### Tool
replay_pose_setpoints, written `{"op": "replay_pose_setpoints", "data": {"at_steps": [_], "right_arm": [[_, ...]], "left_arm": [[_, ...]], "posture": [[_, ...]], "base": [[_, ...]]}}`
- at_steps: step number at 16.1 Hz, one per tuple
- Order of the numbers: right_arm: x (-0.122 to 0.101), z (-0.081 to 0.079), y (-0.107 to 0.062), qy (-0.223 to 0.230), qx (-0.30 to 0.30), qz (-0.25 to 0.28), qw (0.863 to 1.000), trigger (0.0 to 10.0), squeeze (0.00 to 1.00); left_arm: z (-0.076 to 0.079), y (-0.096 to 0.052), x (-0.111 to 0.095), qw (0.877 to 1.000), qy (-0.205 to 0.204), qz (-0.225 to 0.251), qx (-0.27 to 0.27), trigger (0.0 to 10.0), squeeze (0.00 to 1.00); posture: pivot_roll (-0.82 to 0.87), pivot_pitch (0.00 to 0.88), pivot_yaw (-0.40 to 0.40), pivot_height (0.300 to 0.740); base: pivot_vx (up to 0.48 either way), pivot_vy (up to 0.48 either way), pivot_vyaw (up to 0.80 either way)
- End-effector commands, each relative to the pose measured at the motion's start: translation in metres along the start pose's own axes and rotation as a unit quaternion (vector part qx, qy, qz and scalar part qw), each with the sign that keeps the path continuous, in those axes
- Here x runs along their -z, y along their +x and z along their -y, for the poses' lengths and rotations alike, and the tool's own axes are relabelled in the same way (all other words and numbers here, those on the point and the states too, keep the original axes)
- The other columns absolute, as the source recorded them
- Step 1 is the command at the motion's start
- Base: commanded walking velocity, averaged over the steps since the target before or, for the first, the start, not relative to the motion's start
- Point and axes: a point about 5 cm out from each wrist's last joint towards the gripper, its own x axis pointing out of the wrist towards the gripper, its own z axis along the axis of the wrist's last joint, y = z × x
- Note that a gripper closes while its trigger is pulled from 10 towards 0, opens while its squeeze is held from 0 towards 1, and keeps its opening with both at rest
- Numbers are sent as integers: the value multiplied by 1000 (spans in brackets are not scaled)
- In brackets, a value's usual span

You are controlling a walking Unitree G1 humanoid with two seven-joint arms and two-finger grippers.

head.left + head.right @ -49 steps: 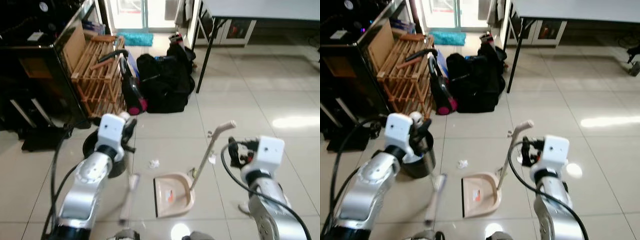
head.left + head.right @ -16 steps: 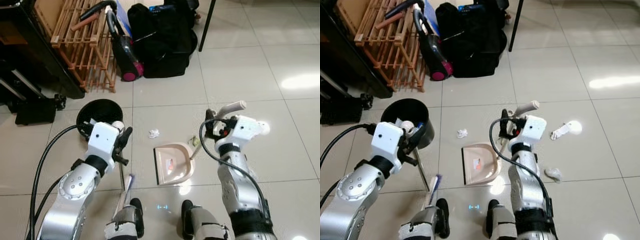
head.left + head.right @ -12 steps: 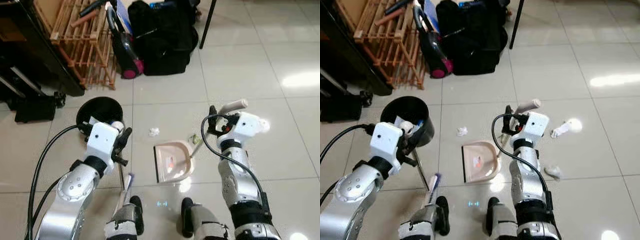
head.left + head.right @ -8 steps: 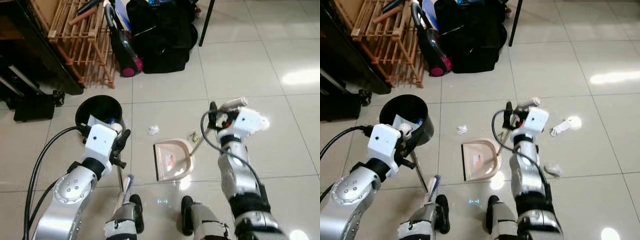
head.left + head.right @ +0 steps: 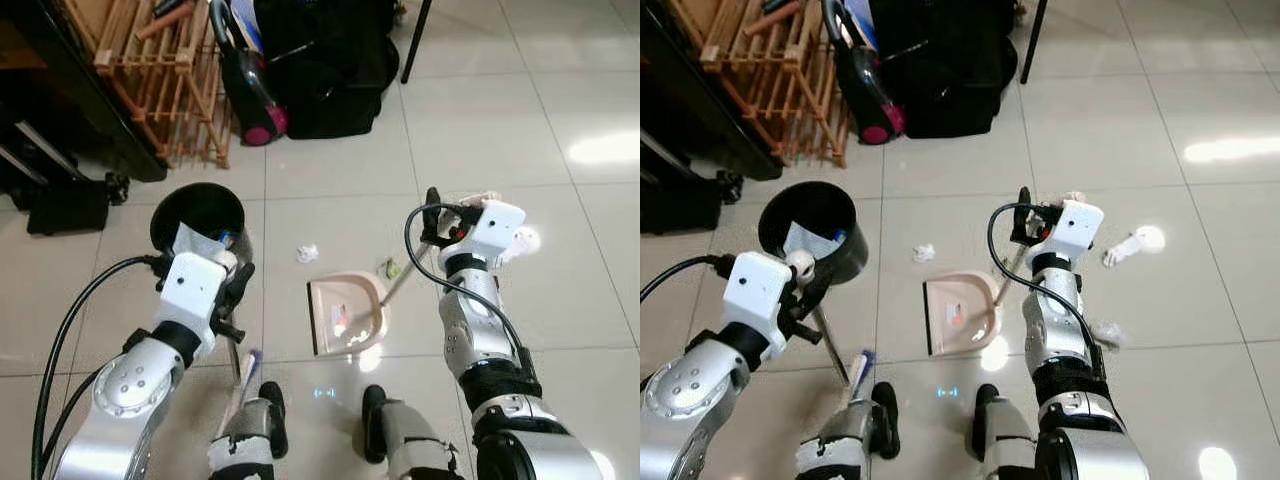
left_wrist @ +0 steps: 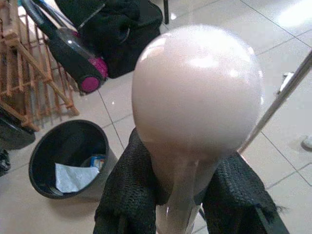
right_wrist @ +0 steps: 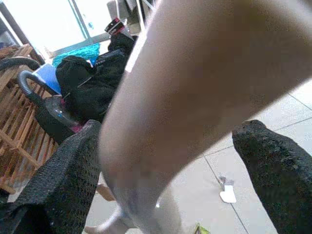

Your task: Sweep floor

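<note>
Robot seen from its own head camera, looking down at a pale tiled floor (image 5: 480,130) with both arms at work. The left gripper (image 6: 180,195) is clenched around the top of a broom (image 5: 830,350), just under its round pale knob, with the shaft running down to bristles near the robot's left foot. The right gripper (image 7: 165,161) is open around the upper handle of a beige dustpan (image 5: 345,315), whose pan rests flat on the tiles in front of the feet, mouth facing the robot's left. One crumpled white scrap (image 5: 307,253) lies on the floor just beyond the pan, and a small green bit (image 5: 388,267) sits beside the pan's handle. Two more white scraps (image 5: 1127,248) lie near the right arm, one ahead of it and one beside it. A single black bin (image 5: 810,232) with paper inside stands by the left arm. The step in hand looks like gathering the near scrap into the pan; doing it well would mean keeping the pan's lip pressed flat while the bristles draw the scrap in with a short, low stroke. Further off stand one wooden rack (image 5: 150,80), one vacuum cleaner (image 5: 245,90) and a heap of black bags (image 5: 330,60).
</note>
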Motion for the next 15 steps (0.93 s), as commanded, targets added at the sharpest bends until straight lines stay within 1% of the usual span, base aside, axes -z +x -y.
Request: {"op": "replay_pose_setpoints", "data": {"at_steps": [1,2,3,4,5,6,8,9,10,11,12,13,15], "right_arm": [[6,5,-3,5,13,-4,1000,5922,0],[6,5,-3,6,15,-3,1000,2980,0],[6,6,-3,6,18,-2,1000,3765,0],[6,7,-2,7,21,-1,1000,6902,0],[5,9,-1,8,27,1,1000,9451,0],[4,10,0,8,30,2,1000,10000,0],[1,13,2,11,37,7,999,10000,0],[0,14,3,15,38,10,999,6745,0],[1,14,3,15,38,10,999,1569,0],[1,14,4,16,38,10,999,1098,0],[1,13,4,16,38,9,999,4275,0],[2,13,4,17,39,6,999,9922,0],[4,13,4,18,39,1,999,10000,0]], "left_arm": [[0,-6,-2,1000,7,-2,2,10000,0],[0,-7,-2,1000,8,-3,2,10000,0],[0,-8,-2,1000,8,-4,2,10000,0],[-1,-8,-2,1000,10,-5,2,10000,0],[-1,-8,-2,1000,11,-5,3,10000,0],[-1,-8,-3,1000,12,-5,4,10000,0],[-1,-8,-3,1000,14,-5,5,10000,0],[-1,-8,-3,1000,14,-6,5,10000,0],[-1,-8,-3,1000,14,-6,5,10000,0],[-1,-8,-4,1000,14,-6,5,10000,0],[-2,-7,-4,1000,15,-6,6,10000,0],[-2,-7,-4,1000,15,-6,7,10000,0],[-1,-7,-4,1000,16,-6,8,10000,0]], "posture": [[101,368,19,740],[103,366,20,740],[103,366,20,740],[103,366,20,740],[108,374,22,740],[108,374,22,740],[111,370,25,740],[111,368,26,740],[111,365,27,740],[113,364,28,740],[113,366,29,740],[114,366,29,740],[116,362,30,740]], "base": [[0,0,0],[0,0,0],[0,0,0],[0,0,0],[0,0,0],[0,0,0],[0,0,0],[0,0,0],[0,0,0],[0,0,0],[0,0,0],[0,0,0],[0,0,0]]}}
